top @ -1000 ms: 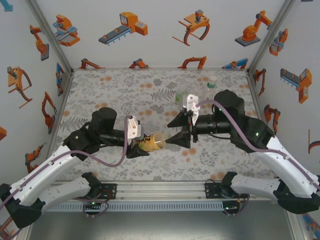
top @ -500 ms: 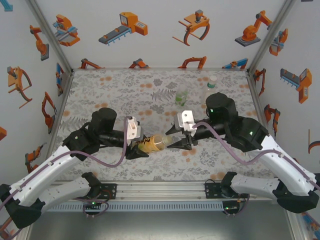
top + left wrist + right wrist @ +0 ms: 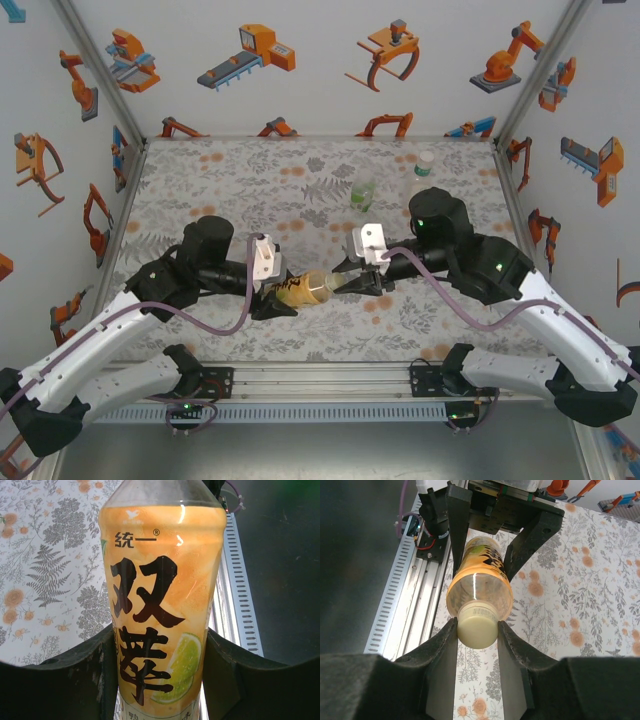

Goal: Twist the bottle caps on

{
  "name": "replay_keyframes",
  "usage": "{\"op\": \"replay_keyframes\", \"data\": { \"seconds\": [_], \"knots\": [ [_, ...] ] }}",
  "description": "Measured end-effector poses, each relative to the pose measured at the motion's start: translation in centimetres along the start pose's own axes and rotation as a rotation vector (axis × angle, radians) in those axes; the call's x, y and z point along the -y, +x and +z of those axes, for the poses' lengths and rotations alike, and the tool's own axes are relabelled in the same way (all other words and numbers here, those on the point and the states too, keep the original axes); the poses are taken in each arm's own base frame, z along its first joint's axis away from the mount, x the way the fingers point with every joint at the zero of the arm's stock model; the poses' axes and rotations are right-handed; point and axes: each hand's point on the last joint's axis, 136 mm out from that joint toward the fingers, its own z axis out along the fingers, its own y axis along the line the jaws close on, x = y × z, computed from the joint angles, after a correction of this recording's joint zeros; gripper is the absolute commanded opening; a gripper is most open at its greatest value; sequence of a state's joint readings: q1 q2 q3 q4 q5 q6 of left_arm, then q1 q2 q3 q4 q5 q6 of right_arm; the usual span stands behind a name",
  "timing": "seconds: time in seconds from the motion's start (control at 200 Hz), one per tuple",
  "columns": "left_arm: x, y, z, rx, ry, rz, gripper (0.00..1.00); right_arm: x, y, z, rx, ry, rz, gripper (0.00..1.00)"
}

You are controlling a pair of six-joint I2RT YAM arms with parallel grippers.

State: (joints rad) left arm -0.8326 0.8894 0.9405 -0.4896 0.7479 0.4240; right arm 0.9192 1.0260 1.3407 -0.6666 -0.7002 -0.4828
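The pale cap (image 3: 476, 630) sits on the amber bottle (image 3: 305, 288) mouth, clamped by the right claw (image 3: 347, 285). The left claw (image 3: 277, 297) grips its body, level over the bench (image 3: 230, 180) near-middle. The green bottle (image 3: 363, 190) and the clear bottle (image 3: 424, 165) stand at the back, right of centre, close together.

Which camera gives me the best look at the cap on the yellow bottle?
Right wrist: the pale cap faces the lens on the neck of the bottle, gripped by the right hand. In the top view it is nearly hidden at that hand's tips. The left wrist view gives the bottle's label.
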Motion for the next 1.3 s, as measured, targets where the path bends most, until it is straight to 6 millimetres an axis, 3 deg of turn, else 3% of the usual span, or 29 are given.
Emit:
{"op": "replay_keyframes", "data": {
  "seconds": [0.095, 0.19, 0.28, 0.561, 0.766, 0.896, 1.071, 1.137, 1.297],
  "knots": [
    [0.0, 0.1, 0.0, -0.002, 0.000, -0.002, 0.00, 0.3, 0.2, 0.0, 0.002, 0.019, 0.037, 0.12],
    [-0.1, 0.2, 0.0, -0.010, -0.006, -0.007, 0.00, 0.8, 0.6, 0.0, 0.012, 0.069, 0.143, 0.00],
    [-0.3, 0.5, 0.0, -0.022, -0.019, -0.012, 0.00, 1.6, 1.1, 0.0, 0.030, 0.128, 0.290, 0.00],
    [-2.1, 1.2, -0.2, -0.066, -0.127, -0.016, 0.00, 5.7, 4.3, -0.8, 0.134, 0.412, 1.075, 0.00],
    [-3.1, 1.7, -0.2, -0.093, -0.175, -0.022, 0.00, 6.6, 7.3, -1.1, 0.148, 0.555, 1.567, 0.00],
    [-3.2, 1.8, -0.2, -0.096, -0.182, -0.021, 0.00, 6.5, 8.1, -1.4, 0.174, 0.592, 1.725, 0.00],
    [-3.2, 1.7, -0.2, -0.091, -0.183, -0.017, 0.00, 6.5, 8.3, -1.4, 0.195, 0.602, 1.803, 0.00],
    [-3.2, 1.7, -0.2, -0.091, -0.182, -0.017, 0.00, 6.5, 8.3, -1.4, 0.193, 0.603, 1.807, 0.18],
    [-3.2, 1.3, -0.2, -0.076, -0.177, -0.007, 0.00, 6.6, 7.3, -1.6, 0.175, 0.589, 1.727, 0.50]
  ]
}}
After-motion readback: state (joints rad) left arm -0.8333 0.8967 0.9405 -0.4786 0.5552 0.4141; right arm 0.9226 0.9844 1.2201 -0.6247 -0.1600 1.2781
